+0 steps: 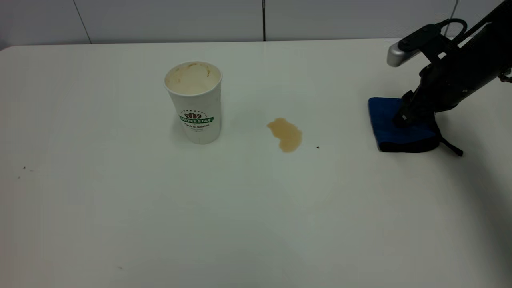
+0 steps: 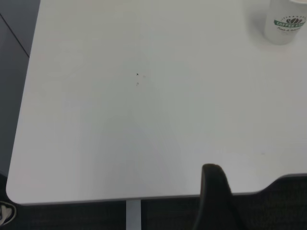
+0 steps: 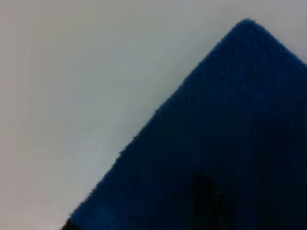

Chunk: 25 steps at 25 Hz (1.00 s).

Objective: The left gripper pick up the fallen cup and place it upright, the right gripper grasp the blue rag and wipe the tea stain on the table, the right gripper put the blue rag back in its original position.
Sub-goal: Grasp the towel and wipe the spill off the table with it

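A white paper cup (image 1: 195,102) with a green coffee logo stands upright on the white table, left of centre; it also shows in the left wrist view (image 2: 287,21). A brown tea stain (image 1: 285,135) lies near the table's middle. A folded blue rag (image 1: 400,126) lies flat at the right. My right gripper (image 1: 402,118) is lowered onto the rag's top, touching it; the rag fills about half of the right wrist view (image 3: 230,134). My left gripper (image 2: 213,191) hangs past the table's edge, far from the cup, and is outside the exterior view.
The table's far edge meets a grey wall (image 1: 256,20). A few small dark specks lie on the table (image 1: 318,147). In the left wrist view the table's rounded corner (image 2: 14,191) and dark floor show.
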Tool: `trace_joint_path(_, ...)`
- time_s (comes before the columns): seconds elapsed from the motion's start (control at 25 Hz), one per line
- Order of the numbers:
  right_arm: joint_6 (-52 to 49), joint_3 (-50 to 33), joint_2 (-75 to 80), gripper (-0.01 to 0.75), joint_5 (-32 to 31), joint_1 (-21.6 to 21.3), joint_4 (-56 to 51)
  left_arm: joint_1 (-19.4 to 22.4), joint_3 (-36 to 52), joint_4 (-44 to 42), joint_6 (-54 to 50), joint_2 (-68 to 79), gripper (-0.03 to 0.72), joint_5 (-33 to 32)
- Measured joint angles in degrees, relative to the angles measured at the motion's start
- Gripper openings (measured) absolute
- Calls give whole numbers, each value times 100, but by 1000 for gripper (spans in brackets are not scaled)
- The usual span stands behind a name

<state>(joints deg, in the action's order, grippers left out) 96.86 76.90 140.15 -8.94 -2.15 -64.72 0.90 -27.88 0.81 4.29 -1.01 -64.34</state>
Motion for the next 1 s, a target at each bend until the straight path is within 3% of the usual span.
trace_joint_path(0.2, 62, 90, 141, 491, 56, 18, -187, 0, 0, 0, -1, 0, 493, 0)
trace_joint_path(0.28, 93, 92, 147, 403, -1, 64, -259, 0, 0, 0, -1, 0, 493, 0)
trace_joint_path(0.4, 241, 110, 159, 161, 3, 244, -287, 0, 0, 0, -1, 0, 493, 0)
trace_joint_path(0.48, 397, 157, 171, 67, 39, 440, -312, 0, 0, 0, -1, 0, 493, 0)
trace_joint_path(1.0, 557, 1424, 780, 44, -174, 1889, -657, 0, 0, 0, -1, 0, 493, -4)
